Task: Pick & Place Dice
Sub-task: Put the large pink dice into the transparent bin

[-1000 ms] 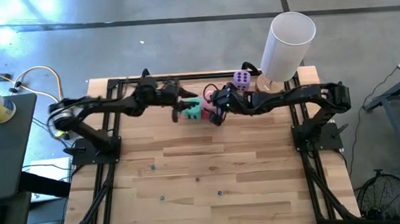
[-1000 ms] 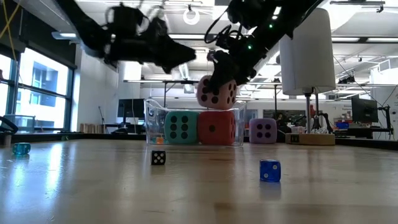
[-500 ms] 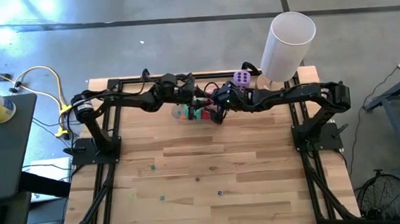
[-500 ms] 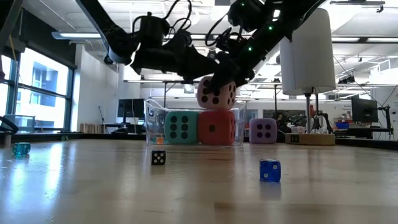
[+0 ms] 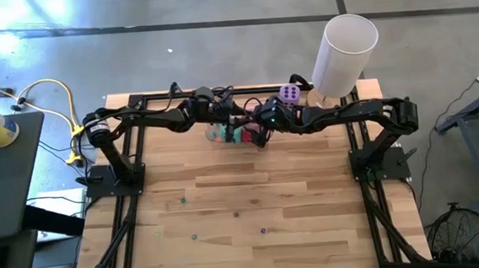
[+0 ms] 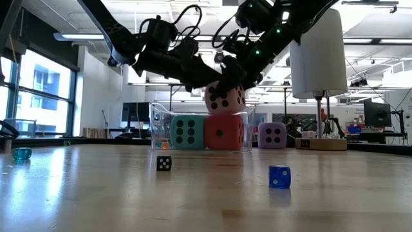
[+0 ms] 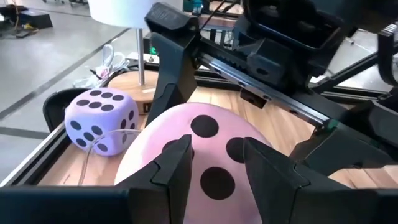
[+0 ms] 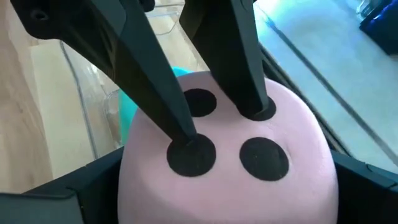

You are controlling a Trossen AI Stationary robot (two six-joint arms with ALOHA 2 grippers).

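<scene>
A pink die (image 6: 224,98) hangs over a clear box (image 6: 156,125) that holds a teal die (image 6: 187,132) and a red die (image 6: 223,133). Whether the pink die's underside touches the red die's top, I cannot tell. My right gripper (image 8: 224,186) is wide open around the pink die (image 8: 230,155). My left gripper (image 7: 216,149) reaches it from the other side, fingers a little apart, tips against it. A purple die (image 5: 288,93) rests on the table at the far edge, right of the box. My right gripper has the pink die between its two fingers, which lie on two opposite sides (image 8: 127,180). It comes from the table's right, slanting down. The die sits tilted over the box. My left gripper's two fingertips (image 8: 186,134) rest on the die's pipped face (image 8: 199,155), coming nearly level from the table's left.
A tall white cylinder (image 5: 344,55) stands on a round wooden base at the far right corner. Small dice lie on the near boards: a black one (image 6: 164,163), a blue one (image 6: 279,176) and a teal one (image 6: 22,153) at the left.
My left gripper has gone toward the table's right edge and a little down, up to the pink die, and its fingertips now lie against the die's face. My right gripper has kept the die in place over the box.
</scene>
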